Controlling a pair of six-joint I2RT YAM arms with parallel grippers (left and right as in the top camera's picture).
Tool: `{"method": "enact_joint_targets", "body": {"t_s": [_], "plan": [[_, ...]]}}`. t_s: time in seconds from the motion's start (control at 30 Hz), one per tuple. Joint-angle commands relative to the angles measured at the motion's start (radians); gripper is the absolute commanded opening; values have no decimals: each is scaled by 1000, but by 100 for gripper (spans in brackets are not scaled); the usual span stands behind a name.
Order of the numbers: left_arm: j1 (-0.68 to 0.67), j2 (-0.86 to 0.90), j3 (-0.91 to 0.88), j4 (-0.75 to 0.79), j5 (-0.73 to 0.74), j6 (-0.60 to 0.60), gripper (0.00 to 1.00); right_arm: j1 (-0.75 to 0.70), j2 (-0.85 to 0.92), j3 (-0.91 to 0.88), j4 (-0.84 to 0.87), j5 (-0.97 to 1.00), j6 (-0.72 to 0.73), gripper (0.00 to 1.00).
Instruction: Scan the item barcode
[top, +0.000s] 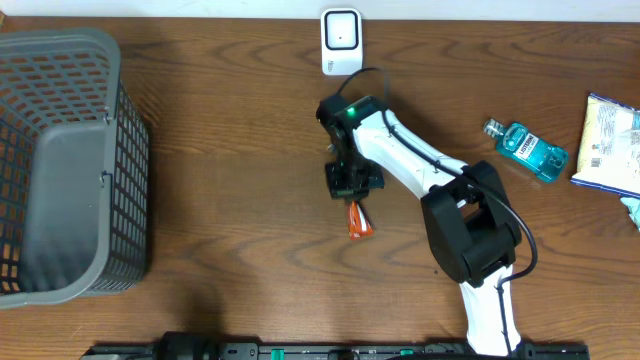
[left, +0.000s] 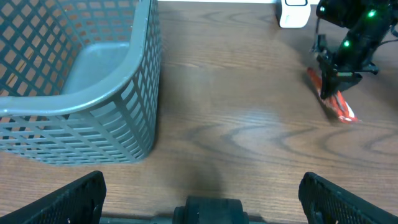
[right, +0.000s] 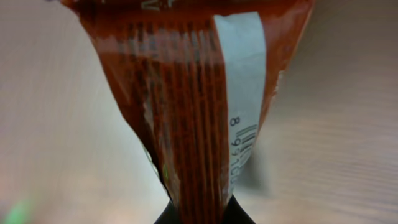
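Orange packet (top: 359, 219) clamped in right gripper (top: 352, 190), frame centre | left gripper (left: 202, 196) fingers spread wide apart, bottom edge

Right arm (top: 420, 165) stretched forward, elbow bent, right pincer (top: 354, 200) clamped on an orange packet (top: 359, 221), left pincer (left: 202, 183) spread wide

Dark wood-grain table (top: 220, 150), pale strip (top: 500, 6) along far edge, soft even light
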Motion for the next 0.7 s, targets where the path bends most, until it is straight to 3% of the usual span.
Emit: {"method": "enact_joint_targets", "body": {"t_s": [0.0, 0.17, 0.37, 0.4, 0.43, 0.5, 0.6, 0.67], "plan": [[5, 4, -2, -76, -6, -1, 99, -5, -27, 13, 69, 169, 306, 2], [5, 4, -2, -76, -6, -1, 99, -4, -27, 13, 209, 251, 420, 2], [5, 4, -2, -76, -6, -1, 99, -3, -27, 13, 221, 284, 596, 2], [5, 4, -2, -76, -6, -1, 99, -3, -27, 13, 221, 277, 609, 10], [5, 4, -2, -76, -6, -1, 99, -2, -27, 13, 223, 261, 612, 34], [5, 4, -2, -76, -6, -1, 99, -2, -27, 13, 229, 211, 614, 66], [5, 4, -2, -76, -6, -1, 99, -5, -27, 13, 275, 98, 615, 99], [5, 4, -2, -76, -6, -1, 99, -12, -27, 13, 332, 20, 614, 99]]}}
